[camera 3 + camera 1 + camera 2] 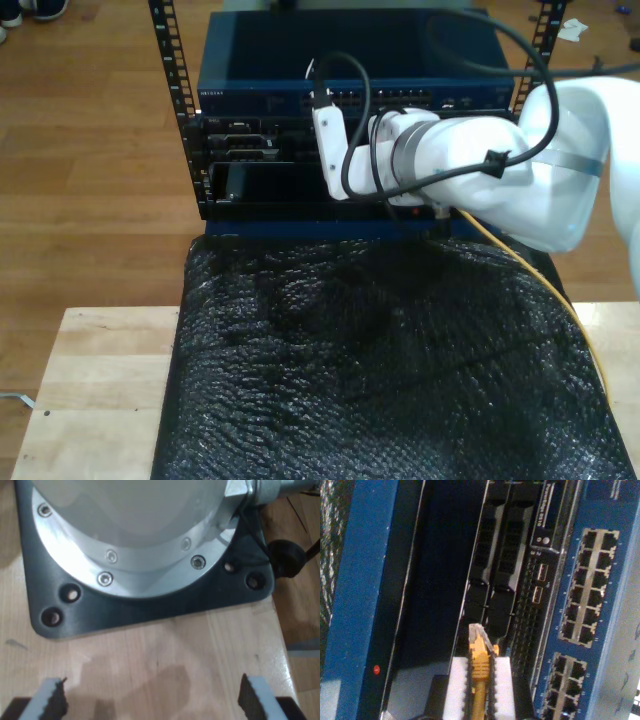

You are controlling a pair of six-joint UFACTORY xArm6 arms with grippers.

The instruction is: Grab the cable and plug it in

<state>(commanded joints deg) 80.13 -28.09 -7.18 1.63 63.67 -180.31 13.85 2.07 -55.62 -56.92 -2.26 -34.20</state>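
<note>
The cable (479, 690) is yellow-orange, and its clear plug (479, 639) sticks out past the white pads (457, 682) of my second gripper (481, 662), which is shut on it. The plug points at the rack's front, close to the black modules (507, 555). It is off to one side of the blue port panel (585, 595). In the exterior view the second arm (450, 170) reaches from the right to the rack, and the cable (545, 280) trails back over the mat. My first gripper (152, 700) is open over bare wood, facing a robot base (130, 540).
The rack (350, 95) stands beyond the table with a blue switch on top. A black textured mat (380, 370) covers most of the wooden table (90, 370). A dark mounting plate (150, 607) lies under the robot base. Thick black arm cables (350, 120) loop above the wrist.
</note>
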